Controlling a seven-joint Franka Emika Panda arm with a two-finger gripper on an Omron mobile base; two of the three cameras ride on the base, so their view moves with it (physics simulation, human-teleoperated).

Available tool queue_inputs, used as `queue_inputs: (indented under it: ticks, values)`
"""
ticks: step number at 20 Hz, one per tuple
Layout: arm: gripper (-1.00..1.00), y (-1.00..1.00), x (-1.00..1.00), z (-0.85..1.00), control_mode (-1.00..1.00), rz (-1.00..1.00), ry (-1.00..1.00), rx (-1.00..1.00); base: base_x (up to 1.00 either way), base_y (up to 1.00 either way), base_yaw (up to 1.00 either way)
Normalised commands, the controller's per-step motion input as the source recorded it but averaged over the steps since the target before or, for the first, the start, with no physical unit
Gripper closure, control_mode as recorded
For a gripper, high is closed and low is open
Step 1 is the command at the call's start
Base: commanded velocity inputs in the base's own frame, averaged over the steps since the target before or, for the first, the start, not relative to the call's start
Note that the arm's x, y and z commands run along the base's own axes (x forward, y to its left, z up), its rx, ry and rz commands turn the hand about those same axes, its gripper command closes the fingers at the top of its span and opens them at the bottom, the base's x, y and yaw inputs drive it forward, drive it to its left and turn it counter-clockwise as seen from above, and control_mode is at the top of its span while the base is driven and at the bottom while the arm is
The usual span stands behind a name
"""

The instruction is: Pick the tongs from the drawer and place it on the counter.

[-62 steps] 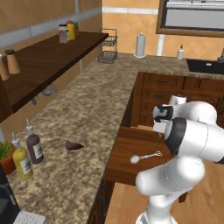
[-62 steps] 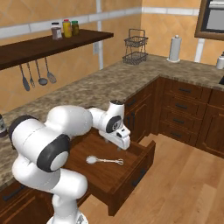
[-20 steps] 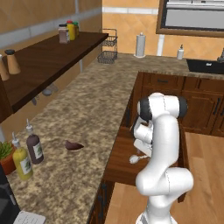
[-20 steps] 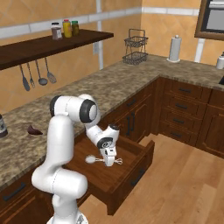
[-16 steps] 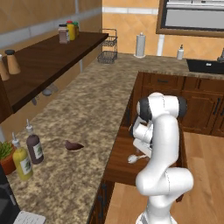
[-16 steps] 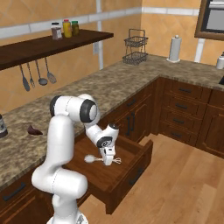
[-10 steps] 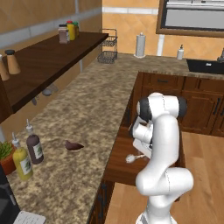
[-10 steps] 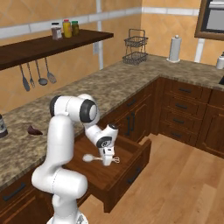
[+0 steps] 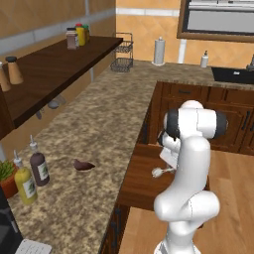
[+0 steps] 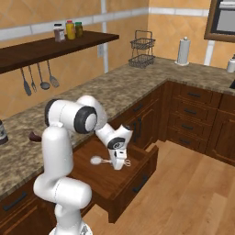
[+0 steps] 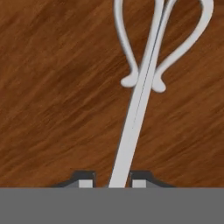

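Note:
The tongs [image 11: 140,100] lie slender and silvery-white in the open dark wooden drawer [image 10: 137,180], their rounded end [image 10: 96,160] pointing left. My gripper [image 10: 120,163] reaches down into the drawer and is shut on the tongs' straight stem. In the hand view the stem runs between my gripper's [image 11: 113,180] two dark fingertips [image 11: 86,179], over the wood-grain bottom. From the left base view the tongs [image 9: 159,172] poke out beside the arm, above the drawer [image 9: 139,181]. The speckled granite counter [image 9: 99,124] runs along the drawer's left.
A small dark brown lump [image 9: 83,165] and two sauce bottles [image 9: 38,167] sit on the near counter. A wire basket [image 10: 142,53] and paper towel roll [image 10: 183,50] stand at the far end. A dark wall shelf [image 9: 54,64] overhangs the counter.
My gripper lowered onto the tongs and shut on the stem. The tongs' rounded end now sits slightly higher than half a second ago.

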Motion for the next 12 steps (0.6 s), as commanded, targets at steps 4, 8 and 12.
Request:
queue_inputs:
  ticks: [4,8,12]
  values:
    - [1.00,-0.44,-0.13,1.00,-1.00,-0.02,0.00,0.12,0.00,0.00,0.00]
    - [1.00,0.30,0.05,1.00,-1.00,0.00,0.00,0.02,0.00,0.00,0.00]
    - [1.00,0.79,0.59,1.00,-1.00,-0.02,-0.02,-0.01,0.00,0.00,0.00]
